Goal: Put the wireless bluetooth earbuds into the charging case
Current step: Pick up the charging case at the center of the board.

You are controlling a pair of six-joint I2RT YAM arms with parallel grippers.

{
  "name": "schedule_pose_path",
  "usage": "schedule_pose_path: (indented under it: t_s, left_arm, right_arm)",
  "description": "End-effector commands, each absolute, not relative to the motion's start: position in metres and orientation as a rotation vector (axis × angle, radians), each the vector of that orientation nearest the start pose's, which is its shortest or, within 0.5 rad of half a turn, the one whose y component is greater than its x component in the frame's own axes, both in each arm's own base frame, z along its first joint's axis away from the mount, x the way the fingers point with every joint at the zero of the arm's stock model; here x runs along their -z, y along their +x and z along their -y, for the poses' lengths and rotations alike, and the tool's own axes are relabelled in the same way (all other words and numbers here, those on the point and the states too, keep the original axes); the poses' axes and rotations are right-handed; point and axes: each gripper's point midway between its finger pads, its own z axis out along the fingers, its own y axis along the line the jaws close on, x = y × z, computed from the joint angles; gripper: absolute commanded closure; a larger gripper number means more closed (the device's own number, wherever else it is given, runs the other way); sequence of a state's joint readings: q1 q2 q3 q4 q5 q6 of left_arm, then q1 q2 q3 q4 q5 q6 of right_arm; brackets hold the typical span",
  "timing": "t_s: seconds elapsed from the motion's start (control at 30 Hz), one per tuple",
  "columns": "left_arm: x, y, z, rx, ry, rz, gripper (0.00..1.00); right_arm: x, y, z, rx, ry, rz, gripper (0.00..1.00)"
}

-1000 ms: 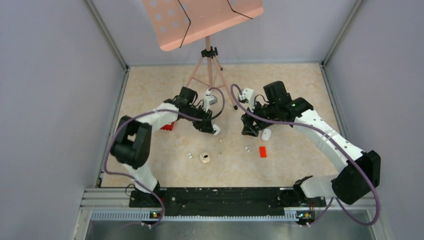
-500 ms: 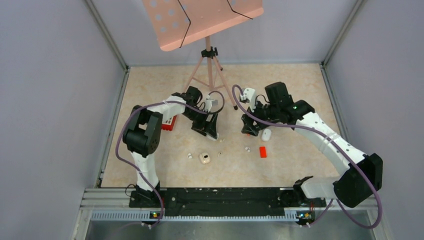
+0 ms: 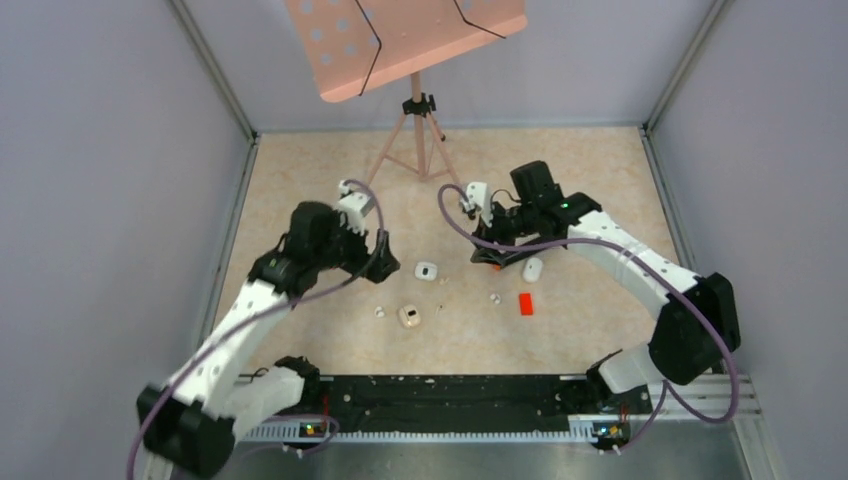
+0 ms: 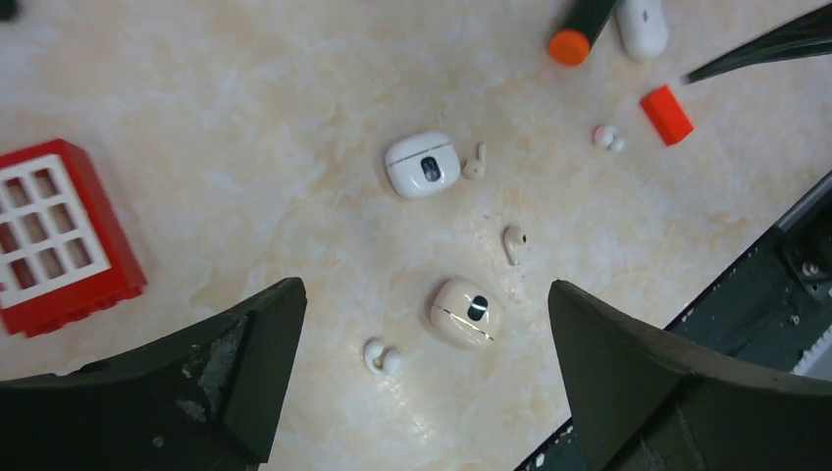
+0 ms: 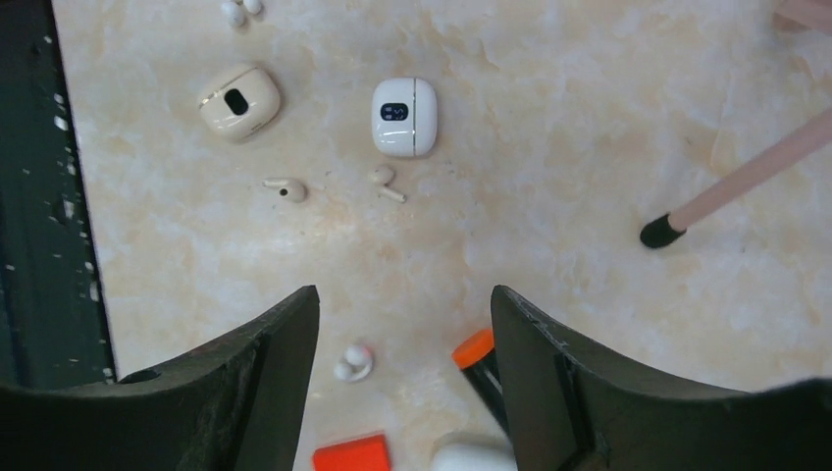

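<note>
Several tiny white earbuds lie loose on the marble table: one stemmed [image 4: 475, 162] beside the white charging case [image 4: 423, 164], one [image 4: 513, 243] above the beige case [image 4: 466, 312], a rounded one [image 4: 381, 357] left of it. Another earbud [image 5: 353, 363] lies below my right gripper [image 5: 403, 291], which is open with nothing between its fingers. My left gripper [image 4: 424, 289] hangs wide open and empty above the beige case. In the top view the white case [image 3: 427, 270] lies between the left gripper [image 3: 385, 265] and right gripper [image 3: 490, 256]; both cases look shut.
A second white case [image 3: 533, 268] and a small red block [image 3: 526, 303] lie under the right arm. A black stick with an orange tip [image 5: 475, 348] is beside the right fingers. A red lattice block [image 4: 59, 235] sits at left. Tripod legs [image 3: 420, 140] stand behind.
The left gripper opened and let go of the white case, which now lies on the table, then drew back to the left. The right gripper shifted slightly left and narrowed a little.
</note>
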State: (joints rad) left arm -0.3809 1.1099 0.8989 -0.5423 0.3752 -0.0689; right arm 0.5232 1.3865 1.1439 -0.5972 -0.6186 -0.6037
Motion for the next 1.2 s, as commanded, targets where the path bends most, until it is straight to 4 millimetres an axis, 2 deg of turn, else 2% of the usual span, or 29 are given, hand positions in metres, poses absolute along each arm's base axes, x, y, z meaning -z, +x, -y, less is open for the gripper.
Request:
schedule_pose_path:
  t_s: [0.0,0.07,0.17,0.33,0.43,0.57,0.67,0.8,1.0,1.17]
  left_arm:
    - [-0.191,0.259,0.149,0.546,0.36,-2.085,0.01]
    - [-0.175,0.262,0.122,0.399,0.294,-2.171,0.01]
    - [-0.163,0.263,0.097,0.34,0.177,-2.213,0.01]
    - [-0.154,0.257,0.085,0.502,0.015,-2.206,0.01]
    - [-0.151,0.256,0.082,0.553,-0.02,-2.195,0.01]
    - [-0.147,0.256,0.075,0.553,-0.061,-2.177,0.01]
    - [-0.142,0.259,0.059,0.508,-0.155,-2.192,0.01]
    - [-0.145,0.259,0.057,0.542,-0.169,-2.191,0.01]
    - [-0.151,0.261,0.04,0.5,-0.26,-2.179,0.01]
    - [-0.155,0.26,0.036,0.494,-0.27,-2.174,0.02]
  right_arm:
    - [-0.172,0.287,-0.296,-0.652,-1.72,-1.483,0.37]
    - [-0.158,0.287,-0.313,-0.627,-1.83,-1.385,0.37]
    - [-0.14,0.287,-0.342,-0.604,-1.949,-1.257,0.38]
    - [-0.118,0.276,-0.387,-0.621,-2.068,-1.143,0.38]
    - [-0.097,0.267,-0.399,-0.621,-2.18,-1.047,0.38]
    - [-0.078,0.257,-0.405,-0.625,-2.287,-0.959,0.38]
    - [-0.066,0.249,-0.404,-0.63,-2.344,-0.909,0.38]
    - [-0.049,0.235,-0.401,-0.621,-2.422,-0.838,0.38]
    - [-0.043,0.208,-0.403,-0.702,-2.461,-0.77,0.35]
    - [-0.039,0.179,-0.41,-0.819,-2.491,-0.718,0.33]
